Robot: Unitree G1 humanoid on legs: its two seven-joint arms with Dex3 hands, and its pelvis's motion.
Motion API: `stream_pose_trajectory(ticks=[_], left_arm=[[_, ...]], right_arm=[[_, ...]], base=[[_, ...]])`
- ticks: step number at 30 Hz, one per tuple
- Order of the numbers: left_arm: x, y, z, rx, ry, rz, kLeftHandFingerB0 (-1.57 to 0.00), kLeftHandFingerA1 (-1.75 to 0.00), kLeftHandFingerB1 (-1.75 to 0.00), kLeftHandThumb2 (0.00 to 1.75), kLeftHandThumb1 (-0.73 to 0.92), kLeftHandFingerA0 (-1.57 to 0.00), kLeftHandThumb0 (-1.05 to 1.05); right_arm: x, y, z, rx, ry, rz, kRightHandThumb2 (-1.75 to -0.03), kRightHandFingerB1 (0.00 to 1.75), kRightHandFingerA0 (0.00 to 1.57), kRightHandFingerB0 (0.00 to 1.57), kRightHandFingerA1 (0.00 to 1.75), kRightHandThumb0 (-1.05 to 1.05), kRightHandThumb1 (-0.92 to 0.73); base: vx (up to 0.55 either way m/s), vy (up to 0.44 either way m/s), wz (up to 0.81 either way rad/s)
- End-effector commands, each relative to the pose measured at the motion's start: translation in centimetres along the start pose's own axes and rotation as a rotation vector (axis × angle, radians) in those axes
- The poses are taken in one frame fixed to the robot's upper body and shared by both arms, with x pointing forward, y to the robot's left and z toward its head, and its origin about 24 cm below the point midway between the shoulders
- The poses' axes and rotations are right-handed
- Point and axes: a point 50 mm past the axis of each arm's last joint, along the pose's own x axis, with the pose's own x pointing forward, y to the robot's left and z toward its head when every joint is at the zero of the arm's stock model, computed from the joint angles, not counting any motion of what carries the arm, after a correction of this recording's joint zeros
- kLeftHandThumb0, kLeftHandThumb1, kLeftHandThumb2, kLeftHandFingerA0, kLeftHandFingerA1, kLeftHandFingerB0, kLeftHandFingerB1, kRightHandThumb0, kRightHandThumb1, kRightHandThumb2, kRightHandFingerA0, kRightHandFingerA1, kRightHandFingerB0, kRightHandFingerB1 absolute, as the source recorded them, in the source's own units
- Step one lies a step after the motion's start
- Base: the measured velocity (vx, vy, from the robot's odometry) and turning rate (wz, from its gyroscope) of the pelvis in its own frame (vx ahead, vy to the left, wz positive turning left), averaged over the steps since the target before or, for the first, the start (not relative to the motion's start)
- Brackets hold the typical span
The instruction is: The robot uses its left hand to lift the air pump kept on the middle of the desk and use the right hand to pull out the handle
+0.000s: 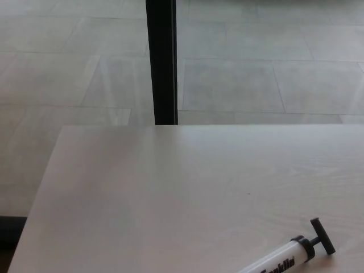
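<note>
A white air pump (281, 260) with black lettering lies flat on the pale wooden desk (170, 193), near the bottom right of the head view. Its black T-shaped handle (322, 235) points up and to the right and sits pushed in against the black collar. The lower end of the pump's barrel is cut off by the picture's bottom edge. Neither of my hands shows anywhere in the view.
The desk's far edge runs across the middle of the picture and its left edge slants down to the bottom left. Beyond it lies a grey tiled floor (256, 79) with a black vertical post (162, 62) standing behind the desk.
</note>
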Motion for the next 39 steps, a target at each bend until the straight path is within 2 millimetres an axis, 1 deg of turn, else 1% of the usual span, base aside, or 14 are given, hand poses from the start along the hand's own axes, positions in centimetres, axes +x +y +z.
stream_pose_trajectory(ticks=[1, 4, 8, 10, 11, 13, 15, 18, 20, 24, 25, 27, 28, 39], left_arm=[[-0.3, 5.4, 2.9, -0.423, 0.061, 0.168, -0.37, -0.73, -0.57, 0.67, 0.80, -0.51, -0.30], [-0.3, 6.6, 4.5, -0.437, 0.028, 0.249, -0.48, -0.69, -0.56, 0.61, 0.77, -0.53, -0.43], [-0.6, 7.0, 12.0, -0.511, -0.201, 0.275, -0.42, -0.83, -0.68, 0.63, 0.71, -0.46, -0.48], [-1.0, 6.8, 14.0, -0.616, -0.299, 0.242, -0.40, -0.70, -0.67, 0.94, 0.52, -0.34, -0.48], [-2.1, 6.0, 18.1, -0.638, -0.431, 0.160, -0.13, -0.63, -0.55, 0.62, 0.76, -0.15, -0.53], [-4.6, 4.1, 23.5, -0.599, -0.604, 0.116, -0.35, -0.97, -0.83, 0.60, 0.70, -0.36, -0.61], [-6.4, 2.8, 26.3, -0.624, -0.670, 0.082, -0.24, -0.75, -0.63, 0.95, 0.48, -0.38, -0.61], [-11.7, -1.2, 30.9, -0.508, -0.939, -0.063, -0.40, -0.67, -0.51, 0.60, 0.69, -0.32, -0.56], [-15.8, -5.3, 32.5, -0.345, -1.084, -0.145, -0.29, -0.62, -0.54, 0.97, 0.64, -0.31, -0.60], [-19.5, -10.0, 33.0, -0.233, -1.157, -0.215, -0.40, -0.61, -0.49, 0.62, 0.76, -0.42, -0.52], [-20.2, -11.2, 33.0, -0.235, -1.149, -0.257, -0.37, -0.61, -0.51, 0.62, 0.76, -0.39, -0.51], [-23.0, -16.4, 31.6, -0.094, -1.185, -0.440, -0.24, -0.65, -0.55, 1.00, 0.61, -0.37, -0.50], [-23.2, -16.6, 31.5, -0.086, -1.187, -0.449, -0.44, -0.67, -0.56, 0.88, 0.48, -0.60, -0.58], [-28.1, -28.4, 24.6, 0.470, -1.229, -0.688, -0.30, -0.68, -0.52, 0.61, 0.69, -0.39, -0.62]], right_arm=[[0.0, -6.2, 3.9, 0.612, -0.095, -0.246, -0.63, 0.37, 0.35, 0.11, 0.65, -0.57, -0.80], [-0.3, -8.1, 5.6, 0.673, -0.145, -0.302, -0.94, 0.48, 0.35, 0.11, 0.68, -0.62, -0.63], [-0.7, -9.9, 9.8, 0.710, -0.288, -0.329, -0.62, 0.34, 0.33, 0.13, 0.62, -0.57, -0.79], [-0.8, -10.0, 11.0, 0.741, -0.332, -0.291, -0.95, 0.38, 0.25, 0.03, 0.62, -0.60, -0.62], [-1.0, -9.8, 13.0, 0.749, -0.398, -0.280, -0.62, 0.35, 0.34, 0.13, 0.60, -0.56, -0.79], [-1.3, -9.1, 16.2, 0.774, -0.475, -0.224, -0.91, 0.46, 0.28, 0.11, 0.61, -0.61, -0.61], [-1.5, -8.5, 17.8, 0.737, -0.526, -0.192, -0.94, 0.47, 0.31, 0.12, 0.63, -0.63, -0.61], [-2.4, -6.3, 21.5, 0.661, -0.653, -0.090, -0.62, 0.34, 0.40, 0.22, 0.64, -0.67, -0.74], [-3.5, -3.6, 24.2, 0.570, -0.735, 0.004, -0.62, 0.41, 0.44, 0.25, 0.70, -0.72, -0.73], [-5.0, 0.0, 26.6, 0.464, -0.824, 0.080, -0.60, 0.57, 0.54, 0.31, 0.81, -0.78, -0.69], [-5.4, 0.8, 27.2, 0.453, -0.842, 0.114, -0.97, 0.66, 0.54, 0.31, 0.82, -0.77, -0.52], [-7.4, 4.0, 28.4, 0.403, -0.891, 0.174, -0.61, 0.79, 0.58, 0.36, 0.93, -0.85, -0.66], [-7.6, 4.2, 28.5, 0.398, -0.894, 0.175, -0.59, 0.70, 0.76, 0.55, 0.79, -0.85, -0.57], [-7.3, 10.7, 26.8, 0.316, -0.838, 0.299, -0.61, 0.35, 0.42, 0.26, 0.59, -0.50, -0.74]], base=[[0.00, 0.000, 0.00], [0.00, 0.000, 0.00], [0.00, 0.000, 0.00], [0.00, 0.000, 0.00], [0.00, 0.000, 0.00], [0.00, 0.000, 0.00], [0.00, 0.000, 0.00], [0.00, 0.000, 0.00], [0.00, 0.000, 0.00], [0.00, 0.000, 0.00], [0.00, 0.000, 0.00], [0.00, 0.000, 0.00], [0.00, 0.000, 0.00], [0.00, 0.000, 0.00]])
